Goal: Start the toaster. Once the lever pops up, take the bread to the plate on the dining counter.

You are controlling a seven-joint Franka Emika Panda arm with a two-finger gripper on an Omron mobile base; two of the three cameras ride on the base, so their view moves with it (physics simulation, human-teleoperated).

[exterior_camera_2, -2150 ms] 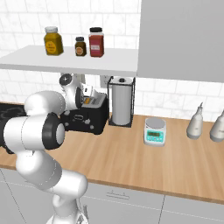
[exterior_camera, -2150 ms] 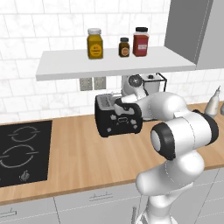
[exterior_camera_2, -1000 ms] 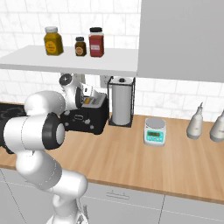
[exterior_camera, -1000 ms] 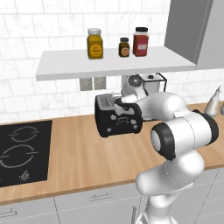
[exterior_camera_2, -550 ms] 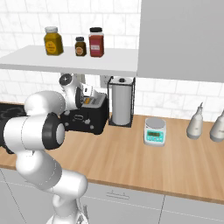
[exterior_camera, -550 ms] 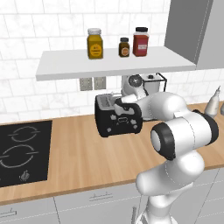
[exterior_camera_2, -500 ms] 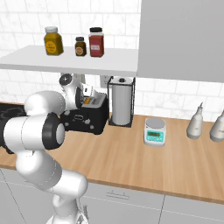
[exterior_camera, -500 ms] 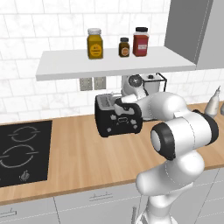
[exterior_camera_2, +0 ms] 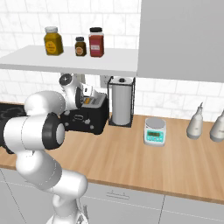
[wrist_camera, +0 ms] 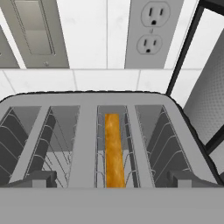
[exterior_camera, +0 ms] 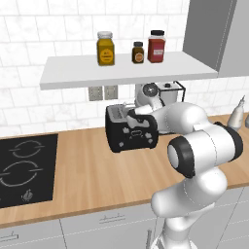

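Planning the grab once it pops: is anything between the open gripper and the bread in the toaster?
Nothing visible. In the hand view the gripper hangs open over the toaster, the bread in its slot straight below.

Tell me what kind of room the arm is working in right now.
A home kitchen, rendered. A wood worktop carries a black hob and a toaster with bread in a slot; jars sit on a shelf above, against white tile.
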